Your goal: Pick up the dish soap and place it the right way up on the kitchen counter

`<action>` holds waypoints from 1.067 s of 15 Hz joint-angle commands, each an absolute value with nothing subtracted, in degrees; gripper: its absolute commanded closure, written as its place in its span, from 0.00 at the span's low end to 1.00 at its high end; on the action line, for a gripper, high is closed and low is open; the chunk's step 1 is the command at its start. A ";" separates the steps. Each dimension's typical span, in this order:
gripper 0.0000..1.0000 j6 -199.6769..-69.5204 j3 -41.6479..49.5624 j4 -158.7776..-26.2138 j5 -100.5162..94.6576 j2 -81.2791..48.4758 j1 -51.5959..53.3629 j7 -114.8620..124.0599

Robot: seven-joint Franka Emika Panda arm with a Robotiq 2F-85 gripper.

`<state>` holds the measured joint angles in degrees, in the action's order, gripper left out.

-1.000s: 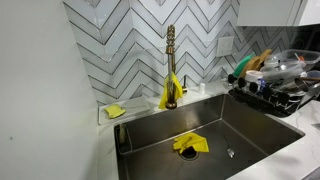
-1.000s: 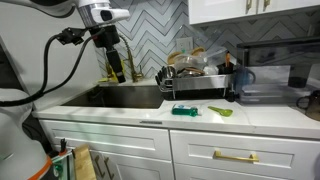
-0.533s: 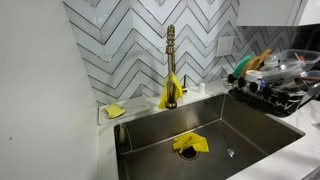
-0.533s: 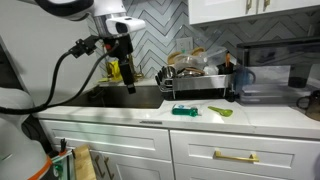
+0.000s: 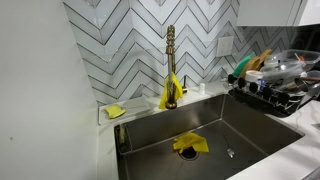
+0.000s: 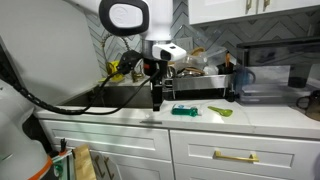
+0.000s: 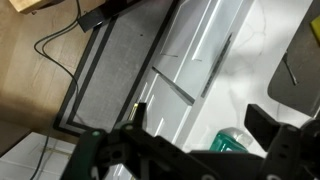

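Observation:
The dish soap (image 6: 183,111) is a green bottle lying on its side on the white kitchen counter (image 6: 265,119), right of the sink. My gripper (image 6: 157,99) hangs pointing down just left of the bottle, above the counter's front strip. In the wrist view the bottle's green end (image 7: 232,141) shows below and between my dark fingers, with the gripper (image 7: 197,120) open and empty above it. The exterior view of the sink shows neither bottle nor gripper.
A steel sink (image 5: 200,135) holds a yellow cloth (image 5: 190,143) below a brass faucet (image 5: 171,65). A loaded dish rack (image 6: 200,80) stands behind the bottle. A small light-green item (image 6: 222,111) lies right of the bottle. White cabinet doors (image 7: 190,60) are below.
My arm has swung from above the sink at the left towards the right and down, ending close beside the green bottle. The bottle has not moved.

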<state>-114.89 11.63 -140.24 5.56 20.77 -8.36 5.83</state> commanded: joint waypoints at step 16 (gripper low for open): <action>0.00 -102.91 15.90 -121.03 13.33 -1.58 -13.81 8.04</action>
<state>-105.65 15.22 -126.75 11.89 5.13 -12.36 6.39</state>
